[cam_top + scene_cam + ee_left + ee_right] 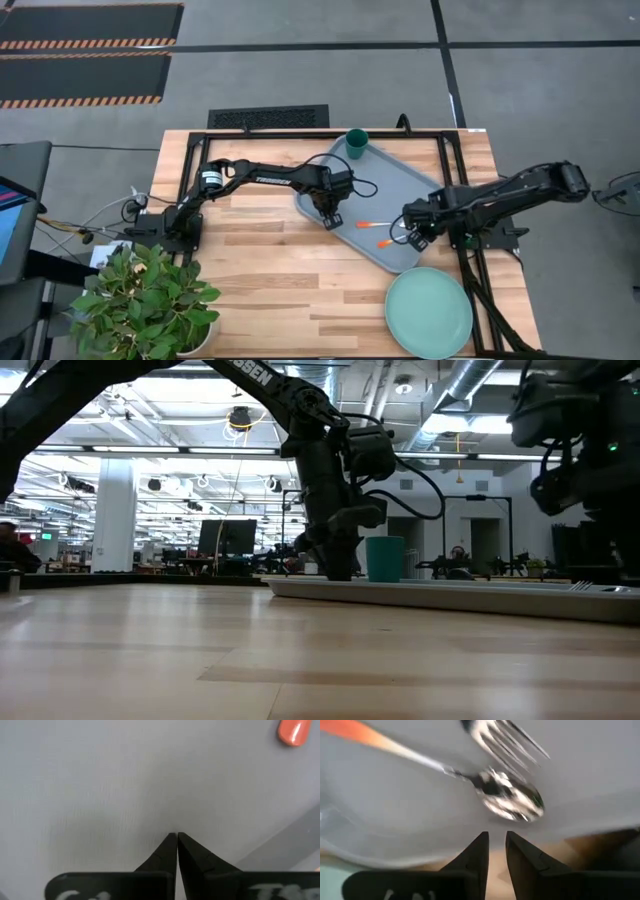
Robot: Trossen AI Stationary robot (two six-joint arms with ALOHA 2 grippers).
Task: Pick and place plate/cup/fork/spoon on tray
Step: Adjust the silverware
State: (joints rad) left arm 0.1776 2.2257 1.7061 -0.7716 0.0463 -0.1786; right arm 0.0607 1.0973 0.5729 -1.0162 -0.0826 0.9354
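Overhead, the left gripper (333,220) hangs low over the tray (400,185), near its left edge, with its 2 fingers (167,851) pressed together and nothing between them; its wrist view shows only bare tray floor and an orange handle tip off to one side. Across the tray, the right gripper (418,240) sits at the tray's right rim, its fingers (476,854) nearly closed with just a narrow gap, gripping nothing. Just ahead of them lie the spoon (512,800) and the fork (502,737) on the tray floor, bowl and tines close together, their orange handles pointing toward the left arm. From above, the fork (372,223) lies beside the spoon (388,241). Meanwhile the cup (357,143) stands upright at the tray's far corner, and the plate (429,312) rests on the table (260,300), off the tray, just beyond its near corner.
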